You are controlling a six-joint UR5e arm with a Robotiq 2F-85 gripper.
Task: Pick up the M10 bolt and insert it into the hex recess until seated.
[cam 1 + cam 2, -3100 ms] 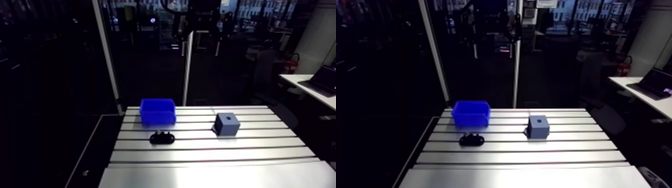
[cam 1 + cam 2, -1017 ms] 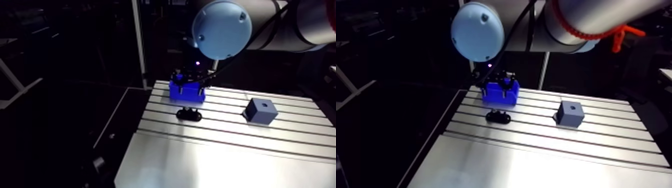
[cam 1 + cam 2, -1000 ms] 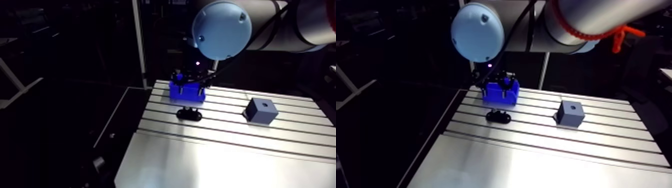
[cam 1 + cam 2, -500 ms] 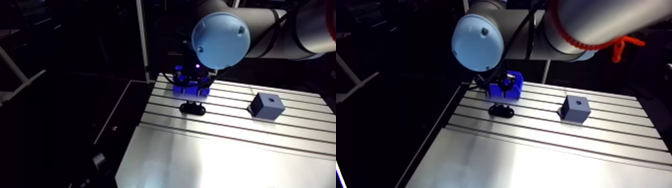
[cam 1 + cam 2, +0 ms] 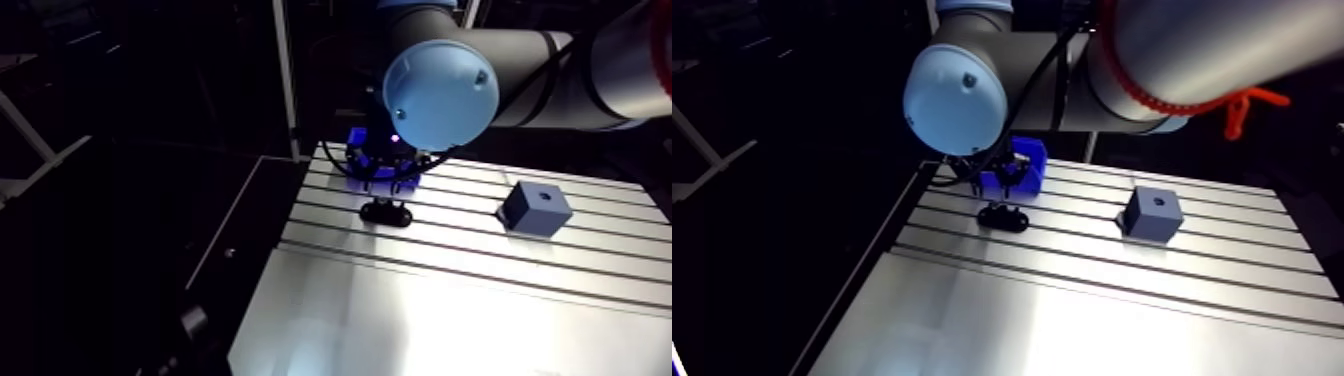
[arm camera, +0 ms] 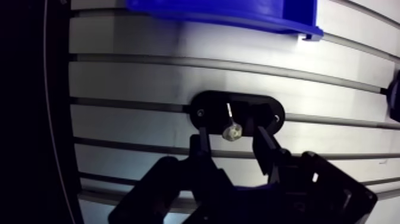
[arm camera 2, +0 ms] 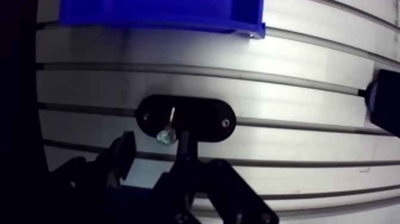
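Slotted table (image 6: 149, 77), silver bolt (image 6: 231, 131) on black holder (image 6: 269, 111)

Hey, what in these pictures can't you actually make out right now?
- Blue bin: its inside. The arm covers most of it in the arm view, and the edge cuts it off in the wrist view.
- Grey block: the shape of its recess, too small in the arm view.
- Bolt: its thread size, too small in both views.

Arm view: set high and well back, looking down over the joint cap (image 5: 441, 95) at upper centre onto the table (image 5: 450, 320). Wrist view: close, facing straight down past the gripper (image 6: 231, 132). Shared: black holder (image 5: 386, 212), blue bin (image 6: 220, 12).
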